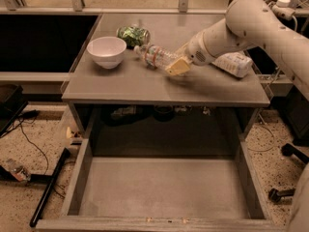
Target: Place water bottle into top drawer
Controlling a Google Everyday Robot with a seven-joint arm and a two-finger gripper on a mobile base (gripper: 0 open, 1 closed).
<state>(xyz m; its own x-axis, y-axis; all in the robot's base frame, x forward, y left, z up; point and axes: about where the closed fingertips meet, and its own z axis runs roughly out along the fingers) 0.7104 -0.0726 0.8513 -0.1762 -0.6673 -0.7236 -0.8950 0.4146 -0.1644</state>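
The water bottle (155, 56) is clear and ribbed with a red-and-white band. It lies tilted on the grey table top (125, 83), cap pointing left toward the bowl. My gripper (179, 58) comes in from the right on the white arm (241, 25). Its tan fingers (177, 67) straddle the bottle's base end and look closed on it. The top drawer (164, 190) is pulled out wide open below the table's front edge; its flat grey bottom holds nothing.
A white bowl (106, 51) stands at the table's left. A green can lies behind the bottle. A whitish printed packet lies at the right, under the arm. Cables and a black pole lie on the floor at left.
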